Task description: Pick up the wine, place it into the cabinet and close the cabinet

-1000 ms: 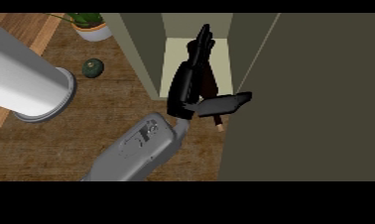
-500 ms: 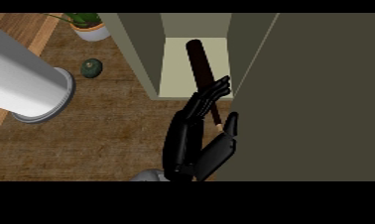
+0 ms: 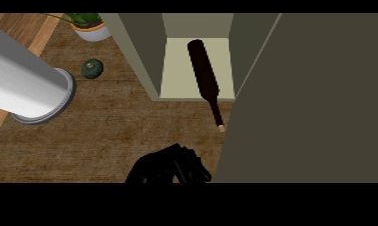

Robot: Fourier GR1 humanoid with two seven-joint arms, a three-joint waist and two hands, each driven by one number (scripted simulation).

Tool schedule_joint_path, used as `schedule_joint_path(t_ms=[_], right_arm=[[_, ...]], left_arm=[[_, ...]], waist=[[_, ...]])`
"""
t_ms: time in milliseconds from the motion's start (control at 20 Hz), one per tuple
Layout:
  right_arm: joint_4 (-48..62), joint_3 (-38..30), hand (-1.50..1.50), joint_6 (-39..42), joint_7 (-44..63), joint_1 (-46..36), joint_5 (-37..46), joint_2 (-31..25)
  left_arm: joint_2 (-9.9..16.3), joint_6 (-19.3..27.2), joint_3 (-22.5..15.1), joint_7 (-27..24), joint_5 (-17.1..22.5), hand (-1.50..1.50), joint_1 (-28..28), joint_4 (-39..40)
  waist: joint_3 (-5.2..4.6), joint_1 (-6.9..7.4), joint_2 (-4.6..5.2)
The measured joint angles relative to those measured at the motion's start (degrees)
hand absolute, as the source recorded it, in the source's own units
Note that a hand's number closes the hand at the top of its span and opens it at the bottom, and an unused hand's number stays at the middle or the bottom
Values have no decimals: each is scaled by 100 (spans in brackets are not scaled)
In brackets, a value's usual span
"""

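Observation:
The wine bottle point(image 3: 204, 76), dark and slim, lies on its side on the pale shelf of the cabinet point(image 3: 177, 72). Its base points to the back, and its neck sticks out past the shelf's front edge over the counter. The cabinet door point(image 3: 310, 100) stands open as a broad olive panel at the right. My left hand point(image 3: 168, 167) is low in the view, well short of the bottle's neck. It is open with relaxed fingers and holds nothing. My right arm and its hand are out of view.
A dark green round fruit point(image 3: 92, 68) lies on the wooden counter point(image 3: 111, 130) left of the cabinet. A potted plant point(image 3: 89, 26) stands at the back left. The cabinet's left wall point(image 3: 140, 55) rises between them and the shelf.
My left hand has let go of the wine bottle and drawn back toward the view's lower edge. The bottle now lies alone on the shelf.

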Motion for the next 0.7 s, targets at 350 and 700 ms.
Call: schedule_joint_path(t_ms=[350, 700], right_arm=[[33, 626, 150, 259, -65, -200, -173, 181], [87, 1497, 150, 128, 197, -261, -241, 750]], left_arm=[[1134, -883, 355, -324, 371, 150, 908, -823], [2214, -1842, 1344, -752, 1113, 150, 1813, -1489]], waist=[[-4, 39, 3], [13, 94, 25]])
